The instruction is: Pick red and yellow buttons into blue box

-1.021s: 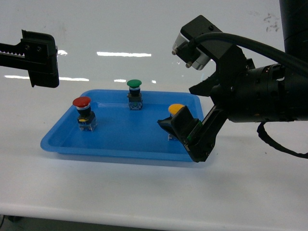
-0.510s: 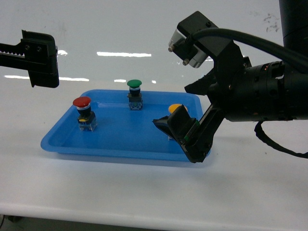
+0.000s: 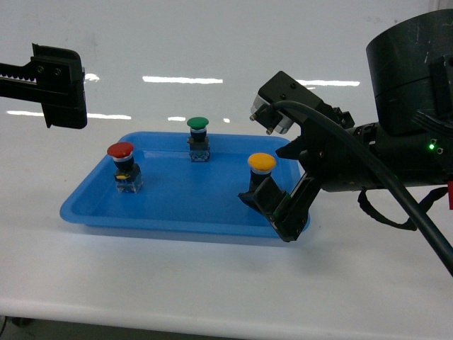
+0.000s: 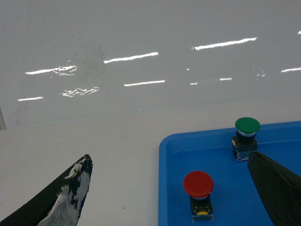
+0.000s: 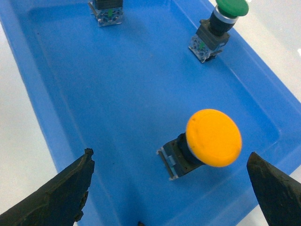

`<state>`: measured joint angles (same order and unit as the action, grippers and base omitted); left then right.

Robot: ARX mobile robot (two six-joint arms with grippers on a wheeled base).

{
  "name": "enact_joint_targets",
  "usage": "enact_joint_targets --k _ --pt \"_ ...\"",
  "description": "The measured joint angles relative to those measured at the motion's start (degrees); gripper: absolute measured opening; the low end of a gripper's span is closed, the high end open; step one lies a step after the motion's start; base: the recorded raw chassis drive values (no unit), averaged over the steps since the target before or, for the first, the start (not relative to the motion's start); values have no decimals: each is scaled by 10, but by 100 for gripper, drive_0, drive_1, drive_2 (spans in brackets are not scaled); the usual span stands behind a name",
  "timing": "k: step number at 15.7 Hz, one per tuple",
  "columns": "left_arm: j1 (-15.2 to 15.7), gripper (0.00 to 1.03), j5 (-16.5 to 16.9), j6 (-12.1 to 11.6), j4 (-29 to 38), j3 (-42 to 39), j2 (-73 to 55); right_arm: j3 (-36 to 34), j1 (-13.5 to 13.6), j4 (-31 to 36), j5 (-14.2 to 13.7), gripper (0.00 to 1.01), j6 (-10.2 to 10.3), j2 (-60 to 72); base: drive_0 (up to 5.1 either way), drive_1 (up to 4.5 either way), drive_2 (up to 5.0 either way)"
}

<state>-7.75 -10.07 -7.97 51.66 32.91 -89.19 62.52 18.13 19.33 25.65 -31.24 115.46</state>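
Presently the right gripper hangs low over the near right corner of the shallow blue tray, jaws spread wide, holding nothing. The yellow button stands upright in the tray between its fingertips, untouched. The red button stands at the tray's left; the green button at the back. The left gripper hovers high to the left, jaws wide, empty.
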Motion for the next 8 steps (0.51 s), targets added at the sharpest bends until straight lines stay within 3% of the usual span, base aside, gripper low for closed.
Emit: enact_joint_targets --k 8 --pt "0 98 0 0 0 0 0 28 -6 1 -6 98 -16 16 0 0 0"
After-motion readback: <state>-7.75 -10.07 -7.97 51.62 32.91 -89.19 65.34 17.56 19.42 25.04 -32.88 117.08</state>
